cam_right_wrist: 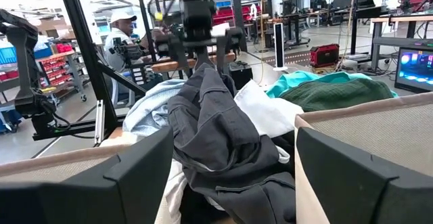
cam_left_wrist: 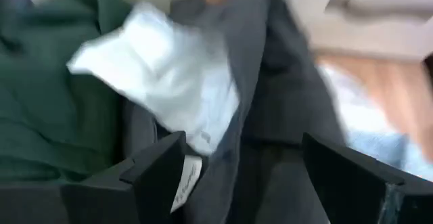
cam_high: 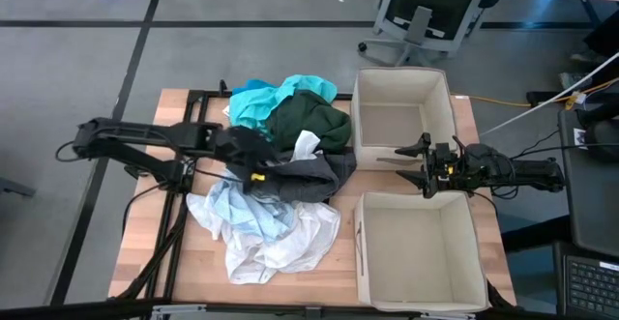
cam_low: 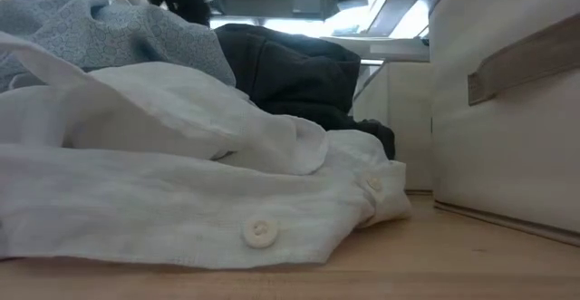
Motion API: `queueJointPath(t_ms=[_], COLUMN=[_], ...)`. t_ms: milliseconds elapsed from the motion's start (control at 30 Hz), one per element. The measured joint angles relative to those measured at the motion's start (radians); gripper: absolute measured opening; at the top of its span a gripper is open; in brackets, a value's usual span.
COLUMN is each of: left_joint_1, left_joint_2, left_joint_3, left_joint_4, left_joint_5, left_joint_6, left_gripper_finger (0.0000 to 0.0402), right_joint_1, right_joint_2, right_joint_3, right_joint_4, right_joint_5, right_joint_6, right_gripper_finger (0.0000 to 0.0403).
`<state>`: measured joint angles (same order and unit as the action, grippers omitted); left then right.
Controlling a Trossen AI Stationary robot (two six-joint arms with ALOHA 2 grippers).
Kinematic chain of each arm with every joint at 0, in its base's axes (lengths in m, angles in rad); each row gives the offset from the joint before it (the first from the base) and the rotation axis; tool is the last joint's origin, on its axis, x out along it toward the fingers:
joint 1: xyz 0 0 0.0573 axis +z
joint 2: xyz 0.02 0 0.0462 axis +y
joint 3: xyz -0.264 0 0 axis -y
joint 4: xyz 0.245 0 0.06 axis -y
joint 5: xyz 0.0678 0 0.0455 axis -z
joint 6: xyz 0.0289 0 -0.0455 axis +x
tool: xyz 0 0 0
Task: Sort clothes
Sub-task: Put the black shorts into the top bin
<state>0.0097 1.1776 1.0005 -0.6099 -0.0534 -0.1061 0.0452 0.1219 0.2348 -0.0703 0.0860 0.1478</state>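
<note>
A: Where are the clothes (cam_high: 280,180)?
B: Heaped mid-table, with 1 dark grey garment (cam_right_wrist: 220,132) draped on top.
A: The left gripper (cam_high: 253,160)?
B: Reaching down at a slant from the left, right above that grey garment, fingers spread wide, holding nothing.
A: The right gripper (cam_high: 418,165)?
B: Between the 2 beige boxes (cam_high: 404,117), fingers wide, empty.
A: Room?
B: Bare wood shows along the table (cam_high: 145,252) at the near left edge.

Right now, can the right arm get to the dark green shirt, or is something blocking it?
Probably yes. The right gripper hangs open above the gap between the two beige boxes. The dark green shirt lies on top of the pile, just beyond the box wall, so the arm would likely reach over that wall.
</note>
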Motion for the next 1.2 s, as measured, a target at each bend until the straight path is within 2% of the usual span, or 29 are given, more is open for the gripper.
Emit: queueJointPath(t_ms=[100,267,400,500,800,1033,1133,1200], left_joint_1=[0.0,-0.002,-0.01,-0.031,-0.097,-0.101,-0.095,-0.094], left_joint_2=[0.05,0.072,0.073,0.077,0.112,0.204,0.253,0.277], left_joint_3=[-0.001,-0.001,-0.001,-0.001,-0.053,-0.061,-0.061,-0.061], left_joint_4=[-0.017,0.003,-0.011,-0.009,0.016,0.038,0.076,0.107], left_joint_5=[0.064,0.278,0.283,0.234,-0.014,-0.212,-0.258,-0.263], left_joint_6=[-0.008,-0.074,-0.091,-0.048,0.085,0.178,0.217,0.229], left_gripper_finger=[0.0285,0.0284,0.0276,0.0271,0.0268,0.0268,0.026,0.0239], right_joint_1=[0.0,0.0,0.0,0.0,0.0,0.0,0.0,0.0], right_joint_2=[0.0,0.0,0.0,0.0,0.0,0.0,0.0,0.0], right_joint_3=[0.0,0.0,0.0,0.0,0.0,0.0,0.0,0.0], right_joint_4=[0.0,0.0,0.0,0.0,-0.004,-0.006,-0.006,-0.006], right_joint_5=[0.003,0.009,0.01,0.01,0.011,0.011,0.011,0.011], right_joint_6=[0.0,0.0,0.0,0.0,-0.002,-0.001,-0.002,-0.002], right_gripper_finger=[0.0316,0.0316,0.0316,0.0316,0.0316,0.0316,0.0316,0.0316])
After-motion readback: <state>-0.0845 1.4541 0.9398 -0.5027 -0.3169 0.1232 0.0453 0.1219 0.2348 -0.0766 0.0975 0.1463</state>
